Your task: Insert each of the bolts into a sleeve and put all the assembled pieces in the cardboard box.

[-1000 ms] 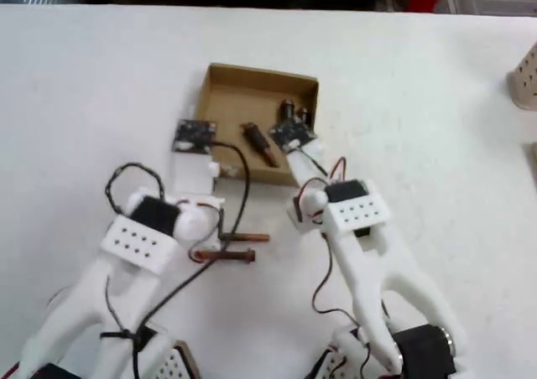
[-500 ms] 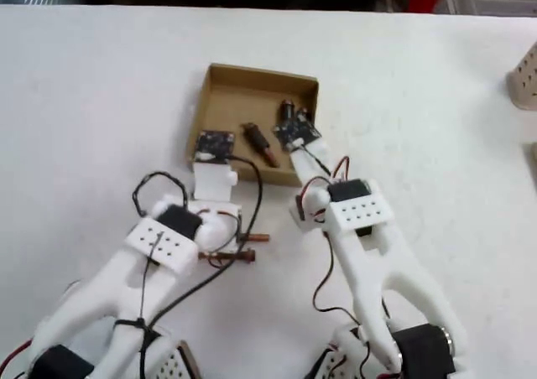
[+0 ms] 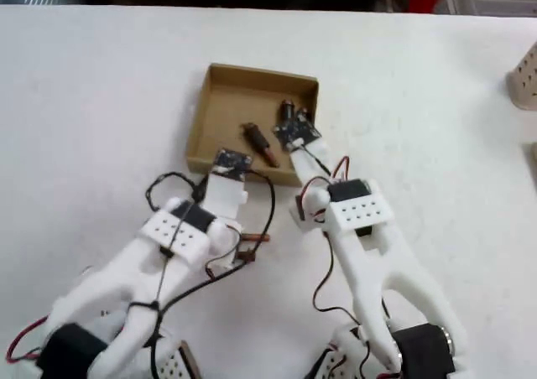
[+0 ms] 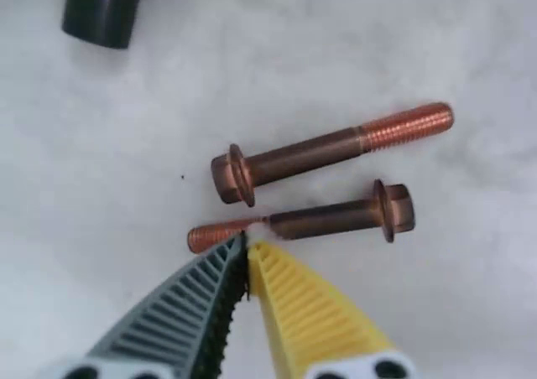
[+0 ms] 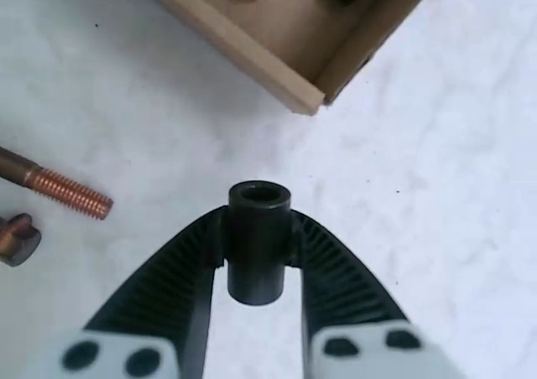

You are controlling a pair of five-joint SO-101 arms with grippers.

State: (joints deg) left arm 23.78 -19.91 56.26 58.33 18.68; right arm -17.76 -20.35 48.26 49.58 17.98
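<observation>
Beside the corner of the cardboard box (image 5: 235, 48), your right gripper (image 5: 258, 221) clamps the black sleeve (image 5: 258, 257), bore exposed, likely ready for insertion; your left gripper (image 4: 246, 245), jaws together, touches the threads of the nearer copper bolt (image 4: 323, 220).

No text, label, brand, number or sign could be read on anything in these views.

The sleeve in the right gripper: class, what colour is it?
The sleeve is plain black. It shows best in the right wrist view.
</observation>
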